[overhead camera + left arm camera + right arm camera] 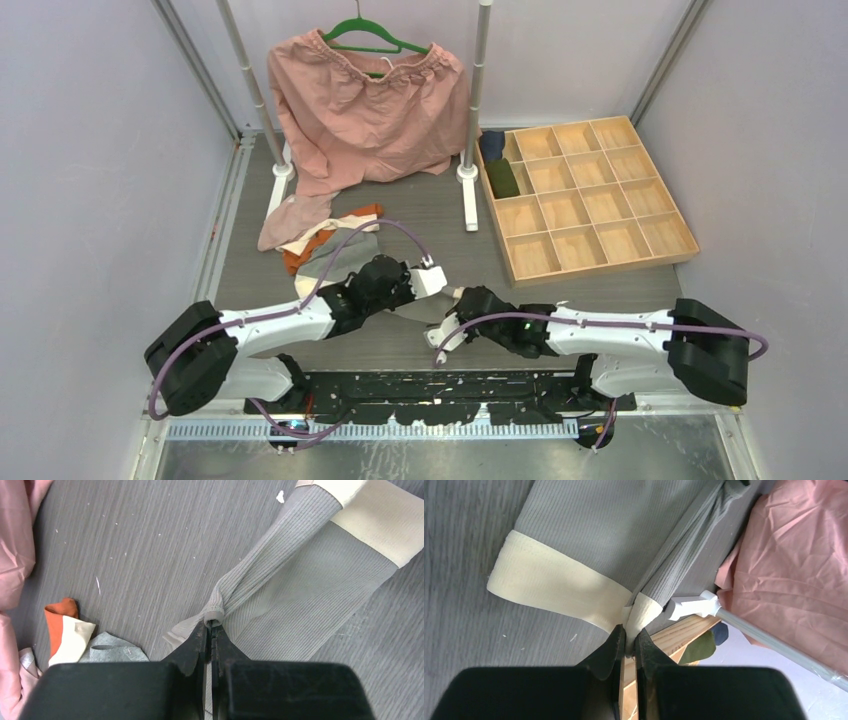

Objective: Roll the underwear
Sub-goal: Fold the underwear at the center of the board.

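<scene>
While we stretch it for rolling, grey underwear [310, 595]: taut between grippers.
Left gripper [212, 626]: pinching its hem [216, 614].
Right gripper [628, 630]: pinching its cream waistband [554, 592].

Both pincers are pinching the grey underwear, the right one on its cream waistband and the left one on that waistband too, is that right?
Not quite. The left pincer is shut on a bunched grey ribbed edge of the grey underwear, well away from the cream waistband, as the left wrist view shows. The right pincer does grip the waistband.
</scene>
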